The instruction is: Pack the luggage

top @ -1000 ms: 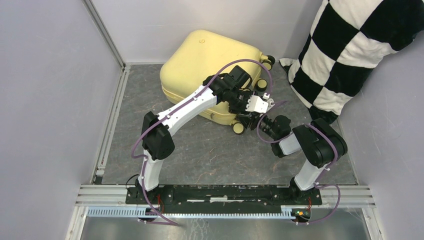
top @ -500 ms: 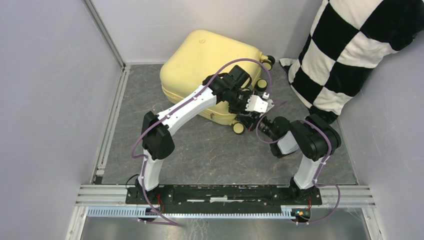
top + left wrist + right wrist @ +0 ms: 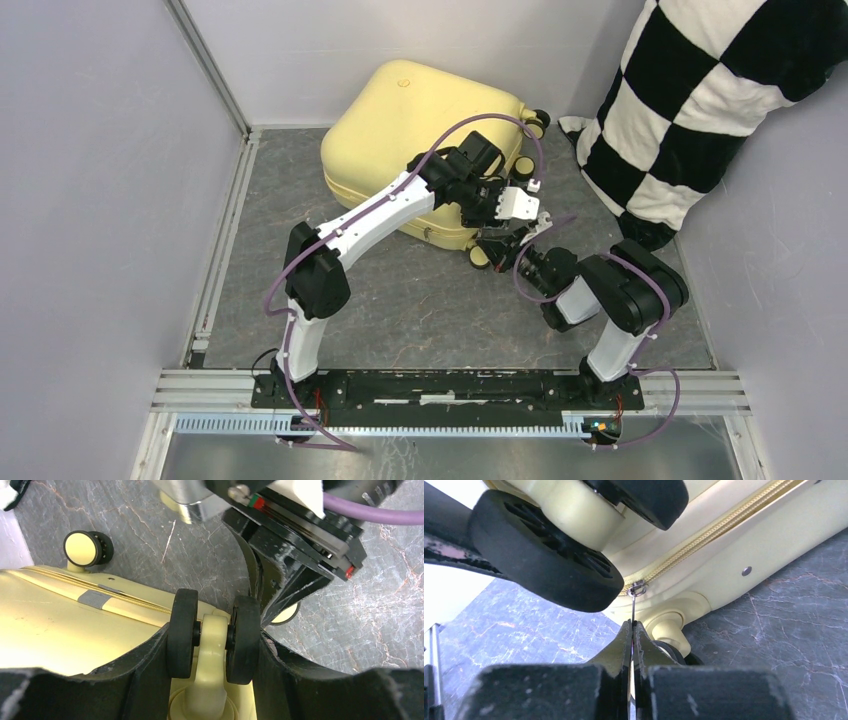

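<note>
Right hand [image 3: 632,631] pinches the suitcase [image 3: 749,535] zipper pull [image 3: 636,589] at frame centre; left hand [image 3: 214,639] clamps a caster [image 3: 183,630]. Pull steadily along the zip line.

The luggage [image 3: 420,130] lies on the desk [image 3: 400,300] at the far centre, close to the far wall, with the pillow [image 3: 700,110] near its right side, propped in the far right corner. The left claw [image 3: 214,640] extends from the near left to the near right end of the luggage, its fingers [image 3: 150,665] set on either side of a caster pair [image 3: 214,625] and touching both wheels. The right claw [image 3: 632,630] sits just to the near right of that caster pair, its fingertips [image 3: 621,647] pressed together on the zipper pull [image 3: 636,588] at the luggage seam.
</note>
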Controlling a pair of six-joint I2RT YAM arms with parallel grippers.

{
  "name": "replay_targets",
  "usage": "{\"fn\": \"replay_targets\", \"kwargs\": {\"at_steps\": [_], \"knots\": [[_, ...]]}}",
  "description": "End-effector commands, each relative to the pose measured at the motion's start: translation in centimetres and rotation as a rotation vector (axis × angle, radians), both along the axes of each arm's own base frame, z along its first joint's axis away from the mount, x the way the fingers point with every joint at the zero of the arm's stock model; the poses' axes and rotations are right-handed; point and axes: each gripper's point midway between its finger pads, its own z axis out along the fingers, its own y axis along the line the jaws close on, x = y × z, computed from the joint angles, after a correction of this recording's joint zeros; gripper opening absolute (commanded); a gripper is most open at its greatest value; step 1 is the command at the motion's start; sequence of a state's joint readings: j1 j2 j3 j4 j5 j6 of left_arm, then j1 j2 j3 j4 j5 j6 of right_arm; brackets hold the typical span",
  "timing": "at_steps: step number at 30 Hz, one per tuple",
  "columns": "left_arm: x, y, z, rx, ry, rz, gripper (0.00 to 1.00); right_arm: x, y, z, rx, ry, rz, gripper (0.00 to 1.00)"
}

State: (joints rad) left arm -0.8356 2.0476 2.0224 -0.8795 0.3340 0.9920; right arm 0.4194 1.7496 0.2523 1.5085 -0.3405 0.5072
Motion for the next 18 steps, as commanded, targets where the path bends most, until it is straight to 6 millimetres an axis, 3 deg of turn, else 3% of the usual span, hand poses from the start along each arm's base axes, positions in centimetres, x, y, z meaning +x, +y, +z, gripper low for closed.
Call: {"fn": "replay_targets", "kwargs": {"at_steps": [1,5,12,18], "knots": [[4.3,-1.1,8.5,-0.282,-0.088,0.220,0.02,-1.8,0.7,6.4,0.131,-0.255,-0.022,0.00],[4.2,-2.0,9.3,-0.329,-0.022,0.263,0.02,-2.4,1.6,7.0,0.147,-0.267,-0.055,0.00],[4.5,-2.3,8.9,-0.329,0.000,0.289,0.02,-2.2,0.8,7.8,0.160,-0.274,-0.162,0.00],[4.7,-2.6,8.9,-0.357,0.028,0.323,0.02,-3.5,2.8,9.5,0.165,-0.328,-0.114,0.00]]}}
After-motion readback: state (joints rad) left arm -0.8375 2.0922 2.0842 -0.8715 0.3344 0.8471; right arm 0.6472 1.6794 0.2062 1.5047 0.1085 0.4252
